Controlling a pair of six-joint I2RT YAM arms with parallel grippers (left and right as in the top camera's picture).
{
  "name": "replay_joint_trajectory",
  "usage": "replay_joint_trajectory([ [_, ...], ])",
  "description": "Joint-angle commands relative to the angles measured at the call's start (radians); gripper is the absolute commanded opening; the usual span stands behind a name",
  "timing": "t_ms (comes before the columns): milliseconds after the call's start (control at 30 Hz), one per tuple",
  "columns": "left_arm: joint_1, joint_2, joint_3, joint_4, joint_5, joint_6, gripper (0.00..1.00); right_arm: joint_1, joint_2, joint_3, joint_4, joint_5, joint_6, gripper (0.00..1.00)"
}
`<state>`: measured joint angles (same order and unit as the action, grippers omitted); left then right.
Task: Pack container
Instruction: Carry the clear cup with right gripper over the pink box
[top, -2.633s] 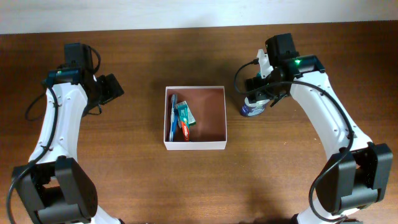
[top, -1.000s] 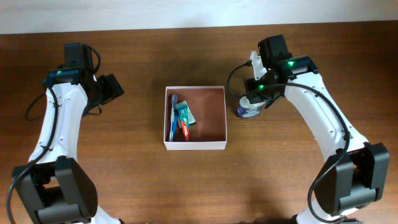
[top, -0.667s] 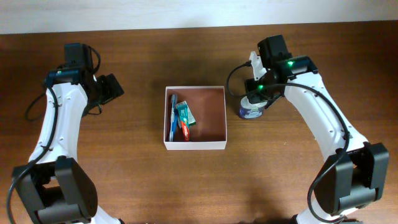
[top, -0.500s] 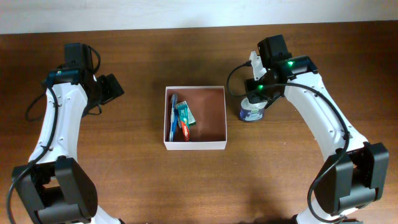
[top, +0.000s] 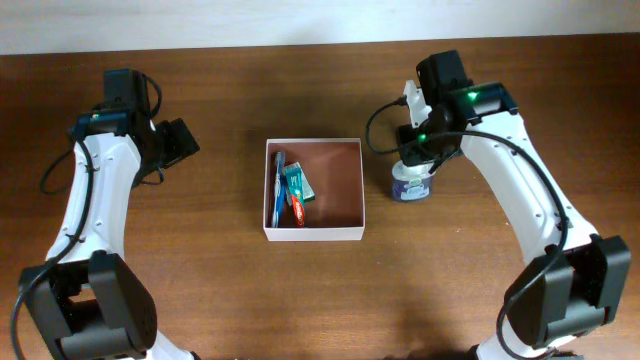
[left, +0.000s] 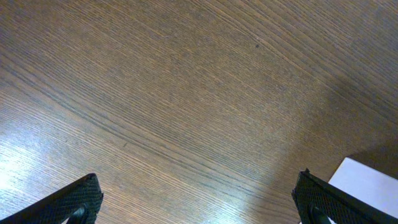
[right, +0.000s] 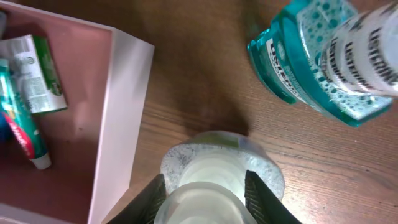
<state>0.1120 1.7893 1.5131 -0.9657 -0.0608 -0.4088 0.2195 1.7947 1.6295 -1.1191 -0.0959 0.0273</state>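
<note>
Several toiletries already lay along the left side of the container (top: 313, 229), which sat in the middle of the table (top: 320, 300): a toothpaste tube (top: 296, 205), a green-and-white box (top: 300, 181) and a blue item (top: 279, 172). The right half of its reddish floor was bare, so by my judgement the packing was begun but not finished.

The right gripper (top: 413, 165) pinched a white bottle (top: 411, 186) by its top, just beside the container's right wall and not yet over it. Whether the bottle stood on the table or hung just above it, I could not tell. The left gripper (top: 180, 143) hovered with its fingers spread and nothing between them, well apart from the container.

Only the right wrist view showed a teal mouthwash bottle (right: 323, 62) on the wood near the white bottle, waiting to be packed; from overhead the arm hid it. The left wrist view showed bare wood and a white corner (left: 373, 183), probably the container's.
</note>
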Motion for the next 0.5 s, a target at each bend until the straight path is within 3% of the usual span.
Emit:
replay_joint_trajectory([
  [0,0.003,-0.023,0.014,0.0,-0.008,0.005,0.99,0.039,-0.061,0.072,-0.007,-0.009,0.011,0.33],
  [467,0.003,-0.023,0.014,0.0,-0.008,0.005,0.99,0.171,-0.072,0.415,-0.134,0.018,0.034,0.34],
])
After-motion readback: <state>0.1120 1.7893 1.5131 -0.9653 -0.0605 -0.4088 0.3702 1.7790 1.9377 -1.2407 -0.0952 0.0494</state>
